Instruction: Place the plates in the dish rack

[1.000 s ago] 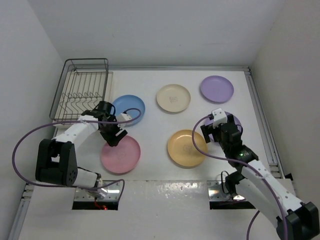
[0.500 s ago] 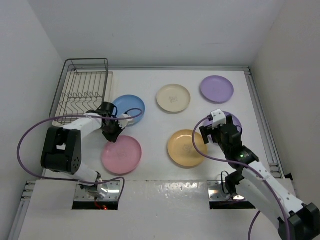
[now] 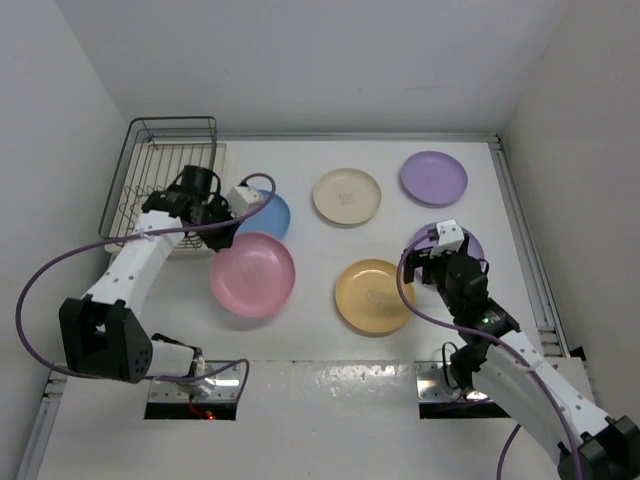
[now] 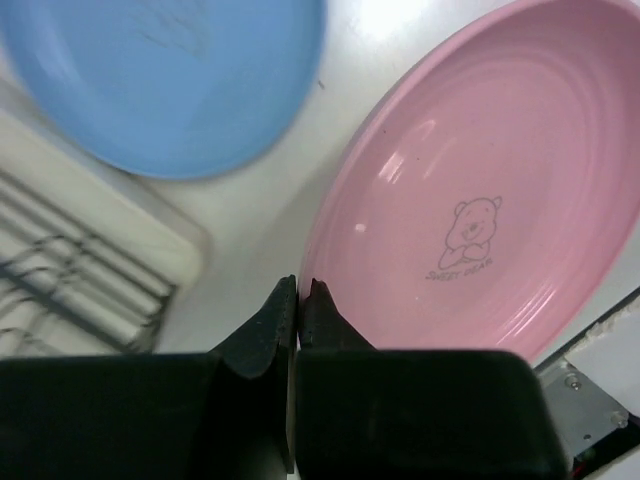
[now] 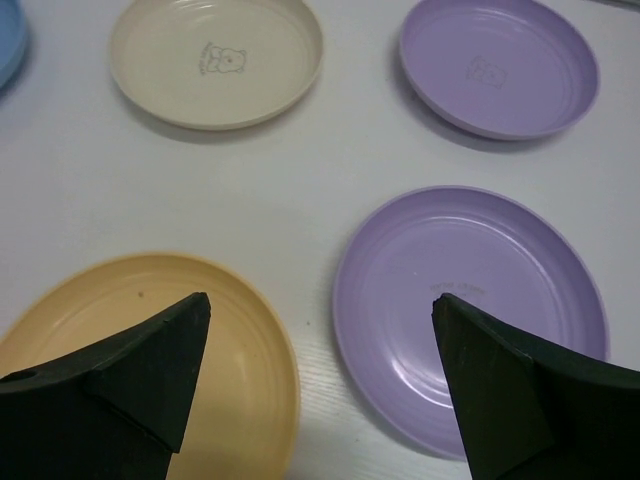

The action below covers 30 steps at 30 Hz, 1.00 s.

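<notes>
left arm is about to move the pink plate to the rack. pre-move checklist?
1. Grip: left hand shut on the rim of the pink plate. Ok.
2. Plate lifted: a shadow shows beneath it in the top view. Ok.
3. Slots free: no plates in the dish rack. Ok.
4. Path: the blue plate lies flat behind the pink plate, to the right of the rack. Clearance above it: cannot tell.
5. Plate on edge for the prongs: it is held near flat. Not ok.
6. Right hand out of the way: open, over the near lilac plate, far from the rack. Ok.
</notes>
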{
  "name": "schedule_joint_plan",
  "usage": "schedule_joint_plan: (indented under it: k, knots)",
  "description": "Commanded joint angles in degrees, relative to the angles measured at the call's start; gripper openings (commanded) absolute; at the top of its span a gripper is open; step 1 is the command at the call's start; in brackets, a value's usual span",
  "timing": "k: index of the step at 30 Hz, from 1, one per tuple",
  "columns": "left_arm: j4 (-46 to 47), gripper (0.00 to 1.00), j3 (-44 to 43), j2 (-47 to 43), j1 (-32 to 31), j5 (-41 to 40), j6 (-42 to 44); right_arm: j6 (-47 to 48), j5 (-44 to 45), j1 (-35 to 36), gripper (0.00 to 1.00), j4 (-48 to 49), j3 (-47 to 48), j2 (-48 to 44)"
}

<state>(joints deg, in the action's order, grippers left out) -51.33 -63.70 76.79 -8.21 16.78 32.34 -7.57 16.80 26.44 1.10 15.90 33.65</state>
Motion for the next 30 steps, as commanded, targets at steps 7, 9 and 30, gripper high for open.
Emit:
schedule_joint_plan:
  k: [7, 9, 30]
  knots:
    - [-5.9, 0.0, -23.2, -3.7, 1.3, -11.8, -8.2, -4.8, -1.4, 0.2, 0.85, -4.4, 9.6, 9.0]
    - [-1.9, 0.0, -25.9, -3.7, 2.9, -28.3, -13.2, -5.1, -0.7, 0.4, 0.83, -2.6, 9.5, 9.1]
    - [46.6, 0.0, -20.3, 1.3, 25.5, -66.7, -5.1, -5.3, 0.8, 0.4, 0.71, 5.7, 10.7, 13.5]
